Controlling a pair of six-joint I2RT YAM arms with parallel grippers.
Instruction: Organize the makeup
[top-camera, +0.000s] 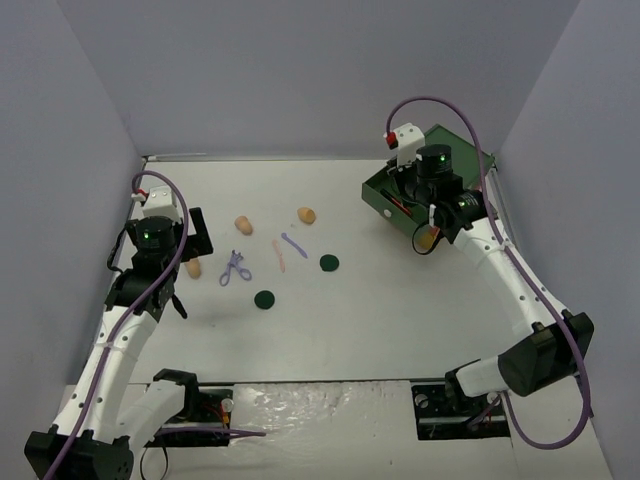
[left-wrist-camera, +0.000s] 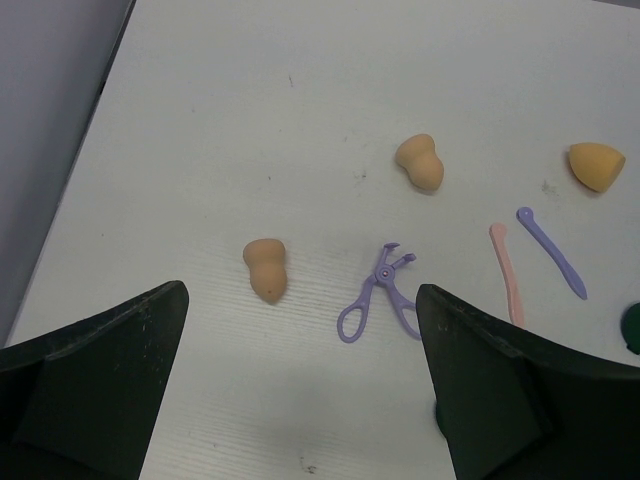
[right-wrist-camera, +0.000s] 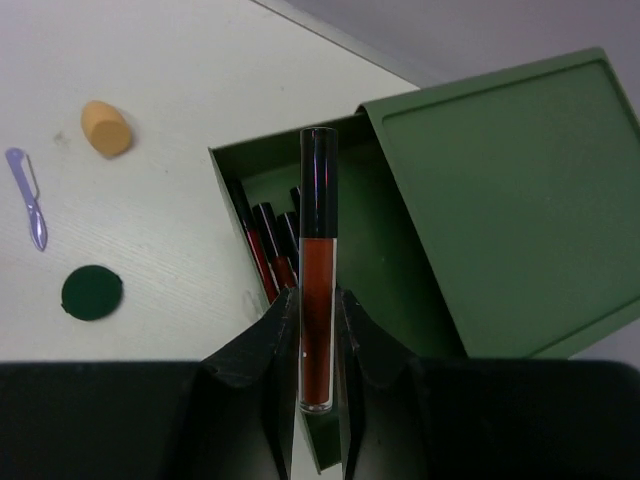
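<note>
Held item: dark red gloss tube with a black cap (right-wrist-camera: 317, 300), clamped between the fingers of the right end effector (right-wrist-camera: 318, 330), over the open green drawer (right-wrist-camera: 390, 250).
Drawer contents: thin dark red sticks (right-wrist-camera: 265, 250) along its 9 o'clock wall.
Drawer position: 2 o'clock on the white counter (top-camera: 380, 320).
Loose makeup: tan egg-shaped foam sponges (top-camera: 244, 224), lilac scissor-like tool (left-wrist-camera: 380, 300), pink stick (left-wrist-camera: 507, 272), lilac stick (left-wrist-camera: 551, 252) and dark green round discs (top-camera: 263, 299), lying from the centre towards 9 o'clock.
Left end effector (left-wrist-camera: 300, 295): fingers wide apart, holding nothing, above the 9 o'clock sponge.
</note>
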